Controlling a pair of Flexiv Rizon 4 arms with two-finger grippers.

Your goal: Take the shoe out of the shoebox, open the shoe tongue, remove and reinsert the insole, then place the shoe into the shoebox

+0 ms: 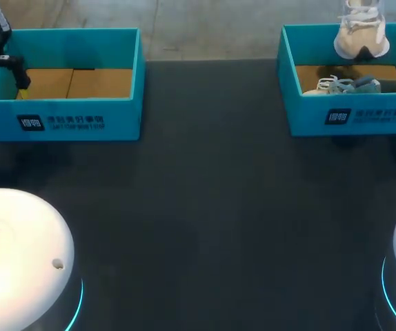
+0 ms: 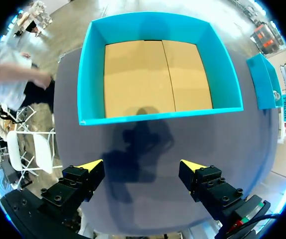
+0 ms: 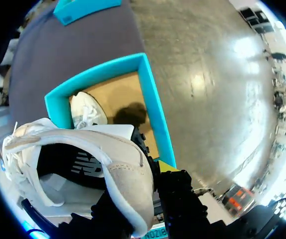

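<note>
Head view: the shoe (image 1: 361,31) hung at upper right above the right shoebox (image 1: 308,121), a second shoe (image 1: 353,85) lying inside. Left wrist view: my left pincer (image 2: 142,164) stood wide apart, the left shoebox (image 2: 158,25) ahead. Right wrist view: my right pincer (image 3: 150,159) was clamped on the shoe's heel.

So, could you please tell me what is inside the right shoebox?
One shoe lies on the shoebox floor. The held shoe hangs above it in the right claw; the front wall hides the floor's near edge.
</note>
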